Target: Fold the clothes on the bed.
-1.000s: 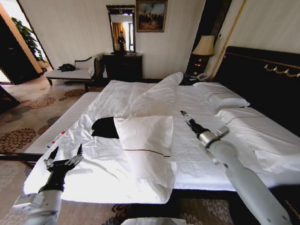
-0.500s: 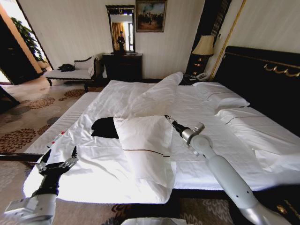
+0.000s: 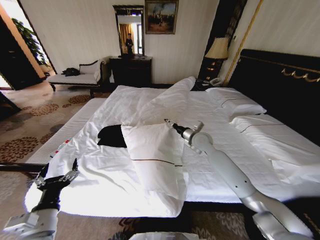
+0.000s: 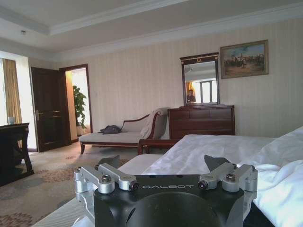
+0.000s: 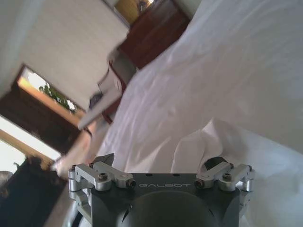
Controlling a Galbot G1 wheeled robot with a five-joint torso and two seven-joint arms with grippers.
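The clothes, a black T-shirt (image 3: 111, 136), lie on the left side of the bed (image 3: 225, 150), with the right part tucked under a white pillow (image 3: 155, 152). My right gripper (image 3: 167, 122) hovers open just above the pillow's far corner, right of the shirt; the right wrist view shows its fingers (image 5: 106, 160) spread wide over rumpled white fabric (image 5: 208, 137). My left gripper (image 3: 56, 176) is open and empty, low at the bed's near left corner, well short of the shirt. In the left wrist view its fingers (image 4: 215, 163) point along the bed's edge.
A folded-back duvet (image 3: 165, 102) runs up the middle of the bed. More pillows (image 3: 240, 107) lie by the dark headboard (image 3: 280, 75). A white-cushioned bench (image 3: 75, 78), a dark dresser (image 3: 131, 70) and a lamp (image 3: 217, 49) stand by the far wall. Patterned carpet (image 3: 35, 130) lies to the left.
My right arm has swung left across the bed, from the open sheet to the pillow's far corner. My left gripper has moved slightly left, staying open.
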